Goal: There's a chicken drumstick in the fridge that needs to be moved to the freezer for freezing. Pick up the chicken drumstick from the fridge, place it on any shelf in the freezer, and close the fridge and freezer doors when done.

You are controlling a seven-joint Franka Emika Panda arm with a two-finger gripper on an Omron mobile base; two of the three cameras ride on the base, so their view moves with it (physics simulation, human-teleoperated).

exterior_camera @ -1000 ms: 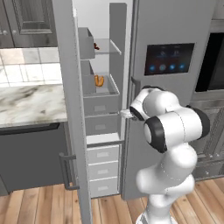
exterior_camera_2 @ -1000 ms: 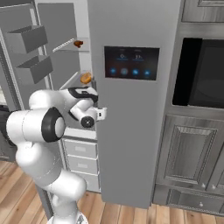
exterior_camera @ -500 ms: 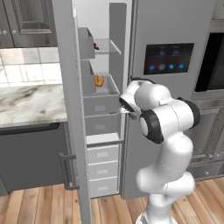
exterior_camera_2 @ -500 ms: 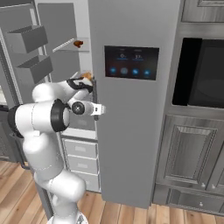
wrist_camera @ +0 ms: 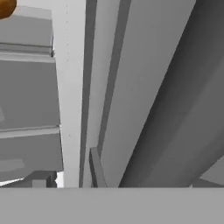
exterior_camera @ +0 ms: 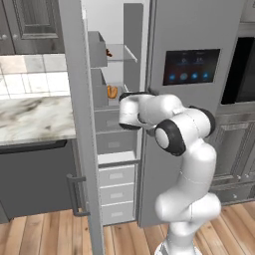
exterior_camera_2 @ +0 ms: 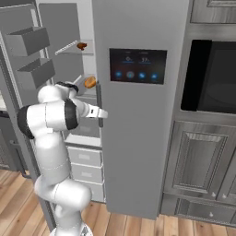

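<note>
- The arm is built of glossy white, rounded tube-like segments that swell at each bend.
- Dark, near-black rings mark its joints, like the round cap at the elbow.
- Beside the tall grey fridge door, a round white base carries it.

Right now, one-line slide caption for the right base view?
Fridge door shut, freezer open; chicken drumstick on top shelf, white arm reaching alongside the fridge door's edge.
</note>
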